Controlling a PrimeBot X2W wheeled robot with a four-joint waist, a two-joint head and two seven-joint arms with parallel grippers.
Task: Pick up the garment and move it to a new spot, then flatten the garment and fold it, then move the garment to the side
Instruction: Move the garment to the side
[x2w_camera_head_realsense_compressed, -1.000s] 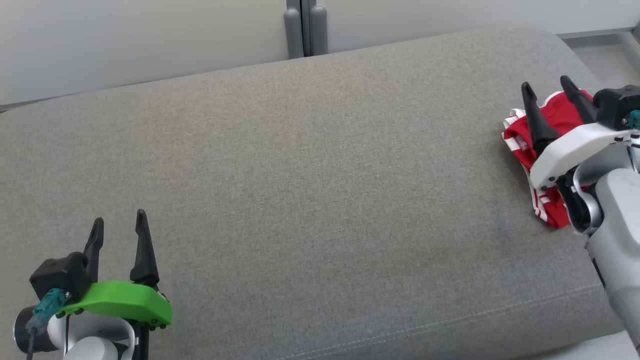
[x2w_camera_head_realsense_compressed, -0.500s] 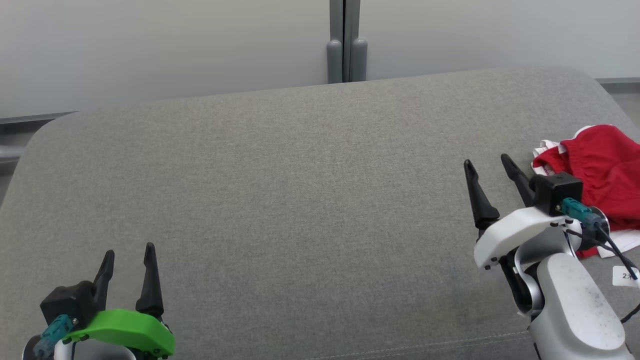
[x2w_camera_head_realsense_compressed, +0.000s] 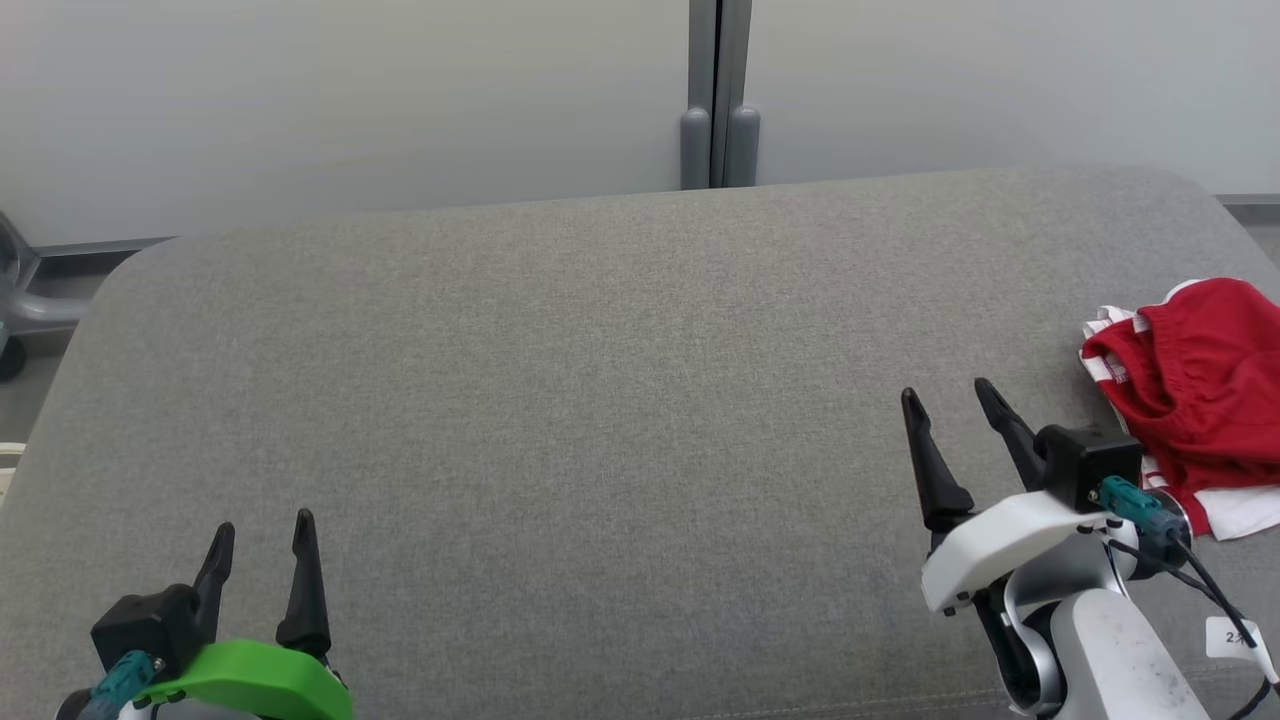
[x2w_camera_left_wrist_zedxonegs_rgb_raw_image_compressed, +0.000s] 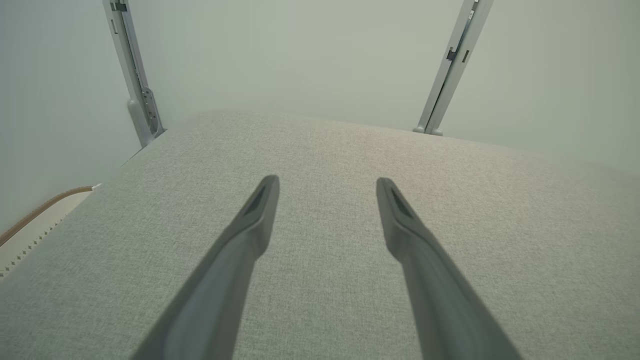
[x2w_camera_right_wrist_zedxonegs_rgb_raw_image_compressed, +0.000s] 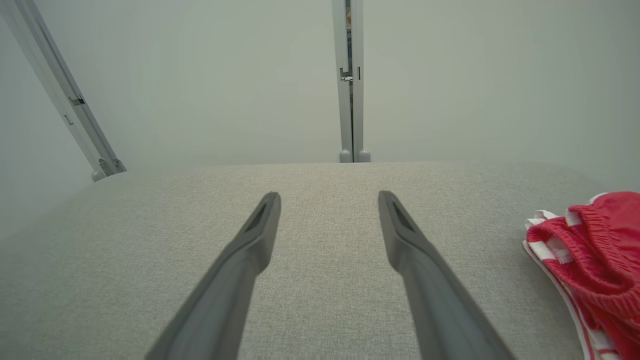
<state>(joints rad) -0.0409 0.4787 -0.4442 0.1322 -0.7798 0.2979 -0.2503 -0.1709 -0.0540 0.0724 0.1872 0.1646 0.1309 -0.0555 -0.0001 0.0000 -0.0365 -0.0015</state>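
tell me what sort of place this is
Likely an indoor lab or test space, not a lived-in home: a grey upholstered cushion serves as the work surface, bare pale wall panels joined by a metal post stand behind it, and a red-and-white garment lies at its right end.

Red white-striped garment (x2w_camera_head_realsense_compressed: 1195, 400) lies bunched at cushion's (x2w_camera_head_realsense_compressed: 600, 400) right edge.

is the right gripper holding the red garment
No, the right gripper is open and empty; the red garment lies apart from it on the cushion.
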